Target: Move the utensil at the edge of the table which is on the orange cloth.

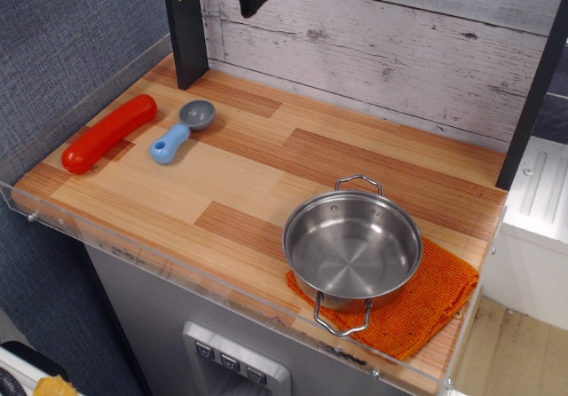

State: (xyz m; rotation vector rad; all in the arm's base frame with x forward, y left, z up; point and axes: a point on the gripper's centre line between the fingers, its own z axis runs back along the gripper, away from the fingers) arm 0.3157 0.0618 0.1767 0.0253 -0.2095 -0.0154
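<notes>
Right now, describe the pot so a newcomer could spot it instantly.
On the wooden table, look to the near right corner by the clear rim, where an orange cloth lies. The pot sits on it: round, shallow, shiny steel with two wire loop handles, unlike the blue-handled scoop and red object far left.

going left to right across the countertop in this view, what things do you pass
red rounded object → grey scoop with blue handle → steel pot → orange cloth, which sticks out from under the pot on its right
</notes>
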